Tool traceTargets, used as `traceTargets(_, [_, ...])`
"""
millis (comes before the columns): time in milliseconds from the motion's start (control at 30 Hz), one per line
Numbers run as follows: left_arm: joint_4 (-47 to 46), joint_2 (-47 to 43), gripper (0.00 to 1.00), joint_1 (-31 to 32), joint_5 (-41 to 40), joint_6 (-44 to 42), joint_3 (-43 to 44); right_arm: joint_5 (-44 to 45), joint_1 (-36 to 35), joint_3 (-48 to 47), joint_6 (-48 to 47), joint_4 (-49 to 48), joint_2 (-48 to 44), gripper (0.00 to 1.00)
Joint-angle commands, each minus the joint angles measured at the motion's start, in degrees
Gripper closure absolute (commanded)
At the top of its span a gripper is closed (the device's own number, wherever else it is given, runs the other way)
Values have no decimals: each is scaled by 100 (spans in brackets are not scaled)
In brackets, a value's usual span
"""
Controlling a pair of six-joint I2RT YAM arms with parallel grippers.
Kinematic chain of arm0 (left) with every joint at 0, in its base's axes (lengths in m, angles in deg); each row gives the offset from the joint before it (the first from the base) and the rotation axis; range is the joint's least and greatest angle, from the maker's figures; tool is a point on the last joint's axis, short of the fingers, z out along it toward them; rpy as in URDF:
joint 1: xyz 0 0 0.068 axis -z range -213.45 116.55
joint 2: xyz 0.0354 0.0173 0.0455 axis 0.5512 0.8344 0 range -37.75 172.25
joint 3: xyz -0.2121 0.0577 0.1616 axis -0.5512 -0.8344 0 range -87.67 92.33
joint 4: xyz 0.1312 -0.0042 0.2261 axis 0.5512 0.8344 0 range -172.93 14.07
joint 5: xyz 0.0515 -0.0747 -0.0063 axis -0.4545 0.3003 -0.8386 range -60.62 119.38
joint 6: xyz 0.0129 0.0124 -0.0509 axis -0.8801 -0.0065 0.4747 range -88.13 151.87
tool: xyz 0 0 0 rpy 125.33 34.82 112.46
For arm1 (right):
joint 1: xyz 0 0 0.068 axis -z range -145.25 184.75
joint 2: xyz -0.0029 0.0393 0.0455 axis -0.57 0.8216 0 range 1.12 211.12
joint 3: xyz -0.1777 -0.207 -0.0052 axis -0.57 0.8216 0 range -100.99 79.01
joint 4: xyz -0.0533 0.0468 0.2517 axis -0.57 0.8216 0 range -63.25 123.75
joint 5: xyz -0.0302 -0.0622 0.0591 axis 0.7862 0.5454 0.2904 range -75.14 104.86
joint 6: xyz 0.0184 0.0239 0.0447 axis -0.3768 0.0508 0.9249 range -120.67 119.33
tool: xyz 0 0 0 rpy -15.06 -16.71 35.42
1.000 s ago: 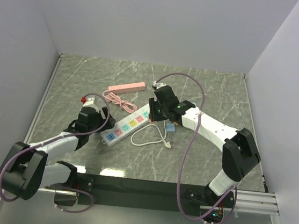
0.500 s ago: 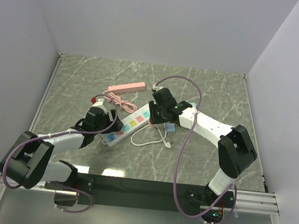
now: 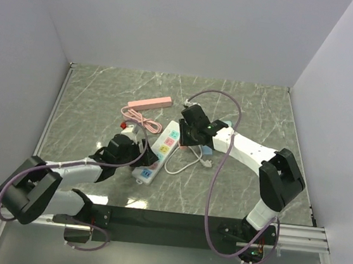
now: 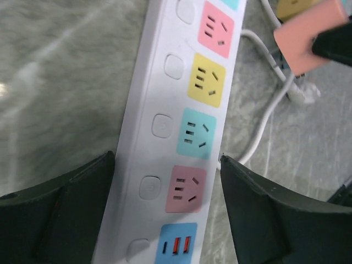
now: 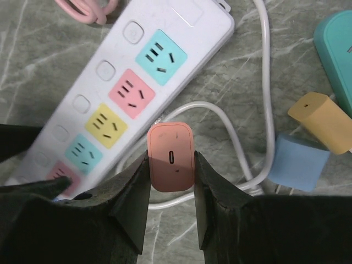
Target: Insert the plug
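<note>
Right claw: pinched narrow on the pink plug, one finger flat against each of its sides.
Pink plug: raised clear of the counter, its back face with the small slot turned up to the wrist camera. The prongs are hidden and probably point down.
Why held so: a grip on the flat sides likely keeps the plug square, so it can be pushed straight down into a socket.
Left claw: spread wide, holding nothing, straddling the near end of the power strip. A finger sits close against each long edge; one of them probably presses.
Why placed so: probably pushing the strip to turn it and line it up, as its near end has swung to the right.
Power strip: flat on the counter, just beyond and to the left of the right claw. Its coloured sockets face up, and every one in view is empty.
Nearest sockets: the yellow and pink ones lie closest to the held plug, which is not yet over either.
Further out: a white cable loops under the right claw. Yellow and blue adapters lie to its right.
</note>
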Motion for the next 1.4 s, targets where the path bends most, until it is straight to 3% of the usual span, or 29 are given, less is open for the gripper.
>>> traceTargets(0, [-688,286,17,226,443,268,0,153,-12,-114,207,-161,-401,100])
traceTargets(333, [-1417,648,17,798,708,375,203,162,-372,219,417,-310,-822,100])
traceTargets(533, [-734,-81,15,798,-20,41,167,575,-996,650,996,-583,-1086,100])
traceTargets(767, [-40,-1618,12,789,-1057,260,-290,1453,-1655,1098,2069,-856,-1166,100])
traceTargets(1033, [129,-2384,11,781,-1103,409,-562,2174,-2279,871,3123,-452,-805,100])
traceTargets(1367, [6,-2517,12,781,-839,532,-677,2992,-2719,247,4240,972,-366,100])
